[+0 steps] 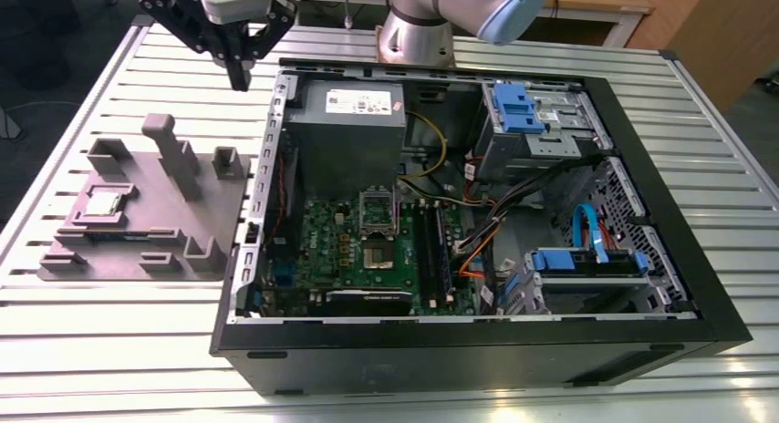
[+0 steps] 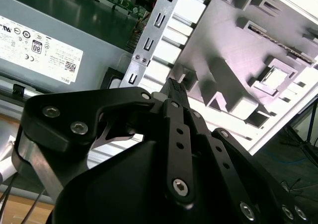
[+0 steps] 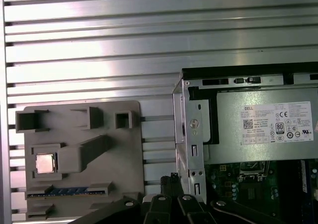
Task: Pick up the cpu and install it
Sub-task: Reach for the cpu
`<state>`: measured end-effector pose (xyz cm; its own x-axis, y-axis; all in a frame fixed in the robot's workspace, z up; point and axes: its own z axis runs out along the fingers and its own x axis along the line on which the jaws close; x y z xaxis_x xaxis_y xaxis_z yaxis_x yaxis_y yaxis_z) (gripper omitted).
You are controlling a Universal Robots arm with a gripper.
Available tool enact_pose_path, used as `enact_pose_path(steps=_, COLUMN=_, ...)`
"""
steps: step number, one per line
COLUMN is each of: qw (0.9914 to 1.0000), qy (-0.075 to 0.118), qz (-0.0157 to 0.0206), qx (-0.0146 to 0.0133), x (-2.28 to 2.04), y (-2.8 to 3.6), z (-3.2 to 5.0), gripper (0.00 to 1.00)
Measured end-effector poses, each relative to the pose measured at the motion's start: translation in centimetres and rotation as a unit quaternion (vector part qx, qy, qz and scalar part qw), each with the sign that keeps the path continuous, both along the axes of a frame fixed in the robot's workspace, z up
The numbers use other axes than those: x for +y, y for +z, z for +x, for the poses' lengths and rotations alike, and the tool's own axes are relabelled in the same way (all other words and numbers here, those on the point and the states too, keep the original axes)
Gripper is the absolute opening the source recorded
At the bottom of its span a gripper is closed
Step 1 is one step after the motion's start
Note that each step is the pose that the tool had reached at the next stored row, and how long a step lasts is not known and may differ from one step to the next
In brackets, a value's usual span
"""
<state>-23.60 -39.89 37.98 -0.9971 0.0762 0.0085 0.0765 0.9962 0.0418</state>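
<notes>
Nearest the exterior camera stands the open computer case [image 1: 487, 350], lying on its side on the slatted metal table [image 1: 109, 350]. Inside it, the green motherboard [image 1: 353, 259] occupies the near part toward the exterior view's left. The grey power-supply box [image 1: 347, 122] sits beyond it at the far side. The socket frame [image 1: 379, 250] on the motherboard is uncovered, and no chip lies in it.

My gripper [image 1: 240, 75] hangs above the table at the far side, just outside the case's far corner on the exterior view's left. My jaws are together and nothing is between them. In both wrist views the closed tips [image 2: 174, 87] [image 3: 173, 177] appear over the gap between the case wall and the holder.

The grey holder plate [image 1: 146, 250] lies flat on the table, just beside the case on the exterior view's left. The cpu [image 1: 102, 202] rests in a square recess of this plate, metal top upward, well apart from my gripper. It also appears in both wrist views [image 2: 275, 78] [image 3: 45, 163]. In the first wrist view, a blue memory strip [image 3: 64, 190] lies in a slot of the plate near the cpu.
</notes>
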Motion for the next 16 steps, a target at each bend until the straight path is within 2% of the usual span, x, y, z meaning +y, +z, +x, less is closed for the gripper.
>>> enact_pose_path(steps=16, qw=1.00000, qy=0.000, qz=0.0001, qx=0.0000, x=0.00, y=-0.04, z=-0.53, gripper=0.10)
